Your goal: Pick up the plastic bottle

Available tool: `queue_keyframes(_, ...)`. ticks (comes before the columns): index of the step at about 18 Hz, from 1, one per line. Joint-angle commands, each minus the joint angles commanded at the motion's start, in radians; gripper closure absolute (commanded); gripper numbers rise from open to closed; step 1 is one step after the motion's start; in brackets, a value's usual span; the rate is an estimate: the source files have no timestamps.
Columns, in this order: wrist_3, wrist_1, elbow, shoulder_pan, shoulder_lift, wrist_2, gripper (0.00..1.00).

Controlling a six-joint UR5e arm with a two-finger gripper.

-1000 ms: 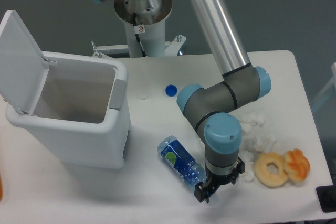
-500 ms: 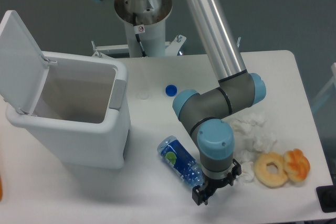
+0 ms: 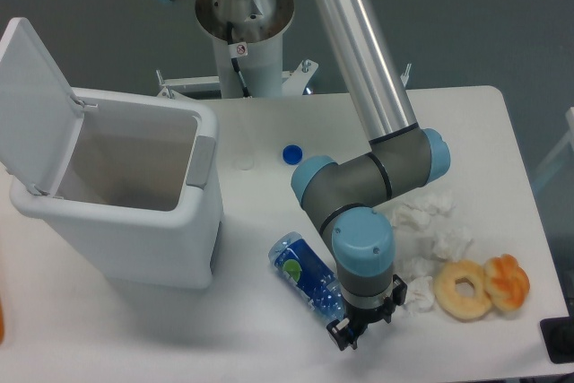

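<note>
camera view: the claw is held low at the neck end of the bottle lying on the tabletop, presumably for a grasp; it is open.

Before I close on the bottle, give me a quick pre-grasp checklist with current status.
1. Bottle lying flat on the table: ok.
2. Gripper at the bottle's cap end: ok.
3. Fingers on either side of the bottle: cannot tell, the wrist hides them.
4. Gripper open: ok.
5. Tissues and donut apart from the bottle: ok.
6. Bin lid up: ok.
</note>
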Motion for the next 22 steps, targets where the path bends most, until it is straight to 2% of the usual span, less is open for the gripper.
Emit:
queue_keyframes(3, 0.0, 0.0, 0.0, 0.0, 0.0, 0.0, 0.38)
queue_keyframes(15, 0.0, 0.003, 0.0, 0.0, 0.003, 0.0, 0.85)
queue_keyframes(18, 0.0, 0.005, 0.0, 0.0, 0.008, 0.0, 0.9)
queue_keyframes(22, 0.011, 0.008, 0.009, 0.002, 0.018, -0.003, 0.9)
